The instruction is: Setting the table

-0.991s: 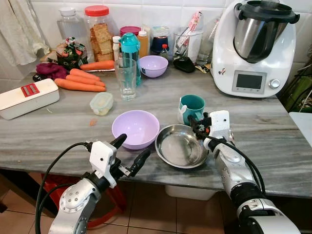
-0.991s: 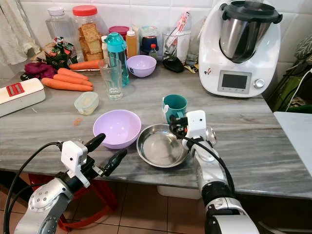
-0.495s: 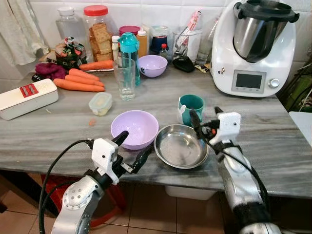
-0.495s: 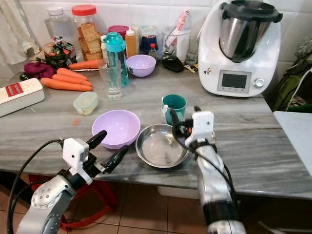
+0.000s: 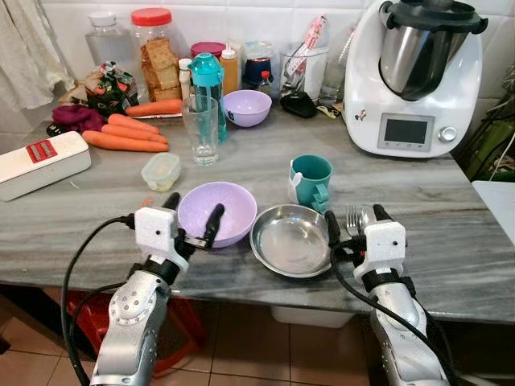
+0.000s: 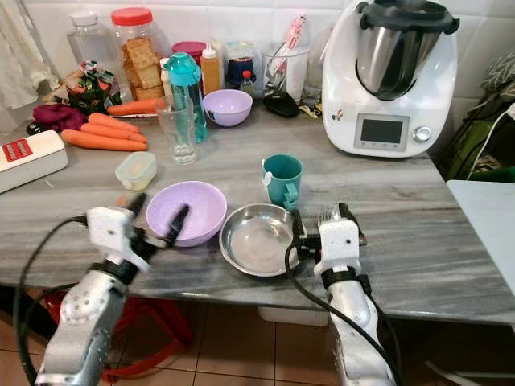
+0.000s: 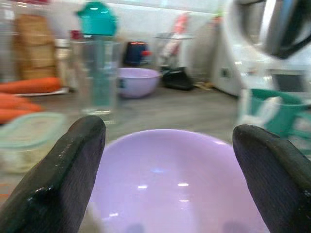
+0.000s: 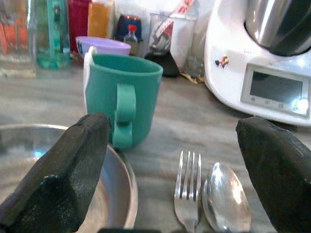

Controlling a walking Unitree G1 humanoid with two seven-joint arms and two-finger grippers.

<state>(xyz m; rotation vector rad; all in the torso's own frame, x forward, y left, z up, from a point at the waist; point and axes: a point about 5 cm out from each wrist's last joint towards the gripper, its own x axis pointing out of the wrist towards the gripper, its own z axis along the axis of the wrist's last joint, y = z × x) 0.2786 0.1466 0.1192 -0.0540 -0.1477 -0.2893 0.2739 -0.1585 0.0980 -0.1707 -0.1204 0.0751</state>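
A lilac bowl (image 5: 219,211) and a steel bowl (image 5: 291,240) sit side by side near the counter's front edge. A teal mug (image 5: 311,180) stands just behind the steel bowl. A fork (image 8: 187,193) and a spoon (image 8: 225,195) lie on the counter to the right of the steel bowl. My left gripper (image 5: 193,214) is open at the lilac bowl's near rim, one finger on each side of it. My right gripper (image 5: 355,221) is open and low over the counter, its fingers (image 8: 73,165) on either side of the fork and spoon.
A large white kitchen machine (image 5: 414,76) stands at the back right. A drinking glass (image 5: 199,129), a teal bottle (image 5: 209,80), a small lilac bowl (image 5: 247,107), carrots (image 5: 121,133), a lidded tub (image 5: 161,170) and a white box (image 5: 40,161) crowd the left and back.
My left gripper has risen and come forward to the lilac bowl's near rim. My right gripper has opened and drawn back from the mug; the fork and spoon now lie between its fingers.
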